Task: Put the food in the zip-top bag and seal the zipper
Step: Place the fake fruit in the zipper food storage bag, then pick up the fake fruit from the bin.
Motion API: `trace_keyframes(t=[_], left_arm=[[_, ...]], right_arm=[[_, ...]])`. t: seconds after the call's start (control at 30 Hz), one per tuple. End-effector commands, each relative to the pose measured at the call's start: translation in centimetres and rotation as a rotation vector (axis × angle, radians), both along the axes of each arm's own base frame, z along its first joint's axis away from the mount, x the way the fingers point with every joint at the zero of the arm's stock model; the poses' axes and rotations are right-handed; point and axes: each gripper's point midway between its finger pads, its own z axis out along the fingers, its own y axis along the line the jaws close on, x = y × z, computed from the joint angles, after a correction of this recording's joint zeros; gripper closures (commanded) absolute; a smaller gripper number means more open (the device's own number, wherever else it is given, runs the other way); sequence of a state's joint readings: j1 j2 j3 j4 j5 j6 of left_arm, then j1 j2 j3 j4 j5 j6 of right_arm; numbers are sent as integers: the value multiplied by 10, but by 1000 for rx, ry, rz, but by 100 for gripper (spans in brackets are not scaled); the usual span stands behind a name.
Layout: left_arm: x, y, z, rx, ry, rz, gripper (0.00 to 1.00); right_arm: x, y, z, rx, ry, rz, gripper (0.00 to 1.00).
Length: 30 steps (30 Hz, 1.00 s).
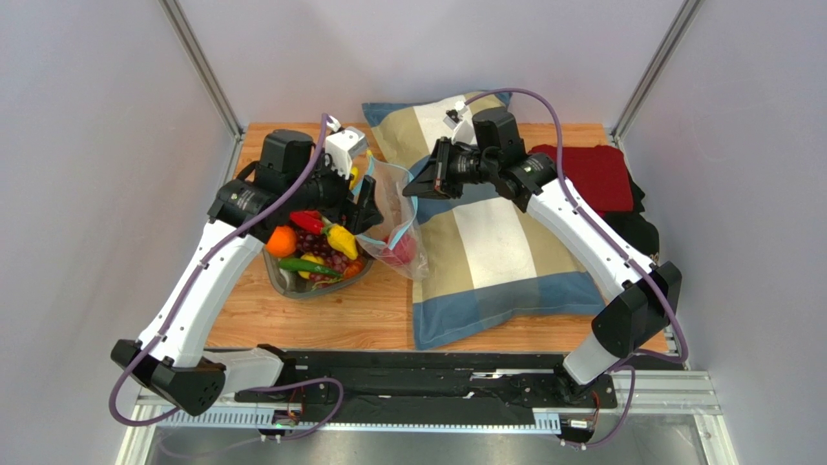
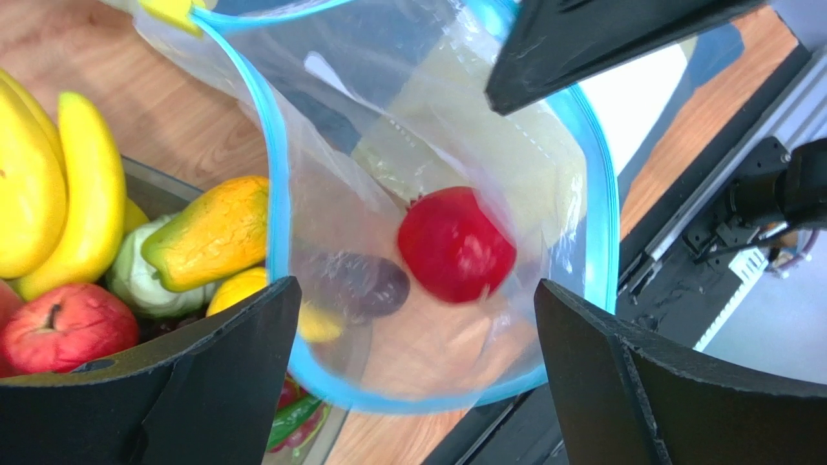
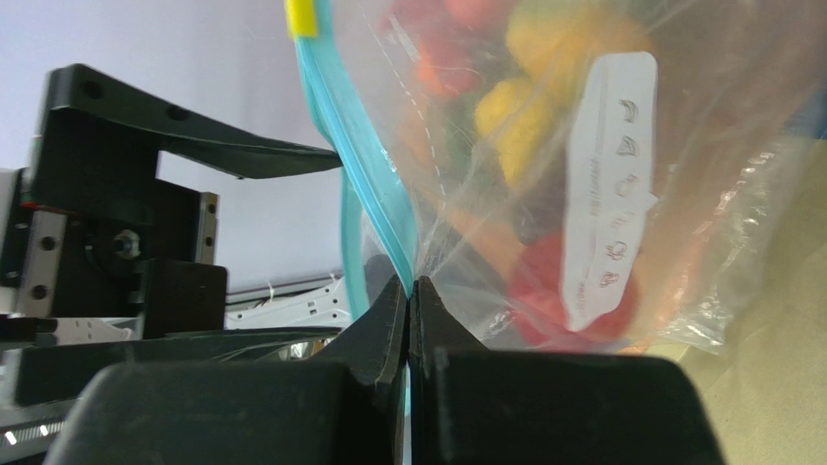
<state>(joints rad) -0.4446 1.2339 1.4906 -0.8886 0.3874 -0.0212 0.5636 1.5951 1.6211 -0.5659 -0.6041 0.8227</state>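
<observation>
The clear plastic zip-top bag (image 2: pixel 340 145) has a light-blue zipper strip (image 2: pixel 276 213) and a white printed label (image 3: pixel 607 184). The glossy round toy fruit (image 2: pixel 456 244) is red. The soft rectangular pillow (image 1: pixel 495 242) carries blue, beige and white blocks. The wooden desk (image 1: pixel 320 320) is light brown.

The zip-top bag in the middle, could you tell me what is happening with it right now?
The right gripper is shut on the zipper edge of the zip-top bag, holding it up with the mouth open. The left gripper hangs open right at that mouth, and one red fruit lies inside the bag. The rest of the food sits in the grey bin beside it, so most of the packing is left and the zipper is not sealed.
</observation>
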Motion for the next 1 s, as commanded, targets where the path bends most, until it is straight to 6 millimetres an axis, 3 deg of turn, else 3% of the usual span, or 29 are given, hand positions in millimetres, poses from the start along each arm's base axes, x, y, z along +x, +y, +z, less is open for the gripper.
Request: trace_keyframes(t=[0.0,0.1,0.27,0.37,0.43,0.57,0.77,0.97], left_arm=[[-22,8,44,5,-131,-101,1],[-29,35,44,33,-144,-67,1],[-34,85,-7,162,-82,-17,1],[-43,88,-27,219,-135,-134,2],[-47,82,-37,217,-166,-220,3],[-30,71,-47,244,-297,-377,4],[-14,36,-66,236,-533,-671,6],[4,6,-93,309,-693,-774,8]], right_arm=[[-14,-10,28,74,-70,74,100],[-12,-20,25,71,-81,63,100],[-5,-34,13,13,-86,31,100],[-5,-37,9,-3,-86,33,100],[-4,-41,8,-15,-95,25,100],[1,-47,8,-19,-89,3,100],[9,-55,1,-29,-69,-28,100],[13,-59,1,-29,-65,-45,100]])
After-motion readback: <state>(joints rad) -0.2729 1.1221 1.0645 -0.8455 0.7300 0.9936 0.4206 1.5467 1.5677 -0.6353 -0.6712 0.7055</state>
